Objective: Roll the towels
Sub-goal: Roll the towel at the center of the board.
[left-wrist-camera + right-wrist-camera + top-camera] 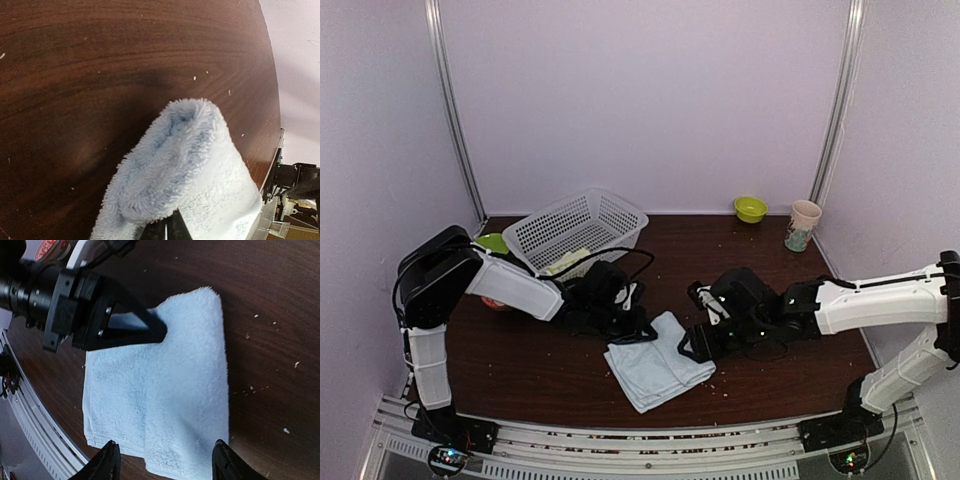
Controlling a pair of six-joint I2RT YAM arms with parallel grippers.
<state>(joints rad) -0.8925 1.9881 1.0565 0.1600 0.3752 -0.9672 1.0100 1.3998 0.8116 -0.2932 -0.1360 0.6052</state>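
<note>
Pale blue terry towel (660, 368), folded into a nearly square pad, lies on the dark brown wooden table (520, 365) in the lower centre of the top view. It is turned diagonally, so one corner points to the bottom edge of the frame and another to the upper right. In the right wrist view its slightly longer side runs from top to bottom of the frame, and a fold line runs the same way. The left gripper (628, 322) has its jaws closed tight on the upper left corner of this towel; in the left wrist view the pinched cloth rises in a rounded hump above the table. The right gripper (165, 460) is spread wide and holds nothing, with its fingers (107, 462) over the towel's right edge. In the upper left of the top view, a lime-green and yellow cloth (567, 262) shows at the near rim of a white plastic mesh basket (582, 222). I cannot tell whether it is inside.
</note>
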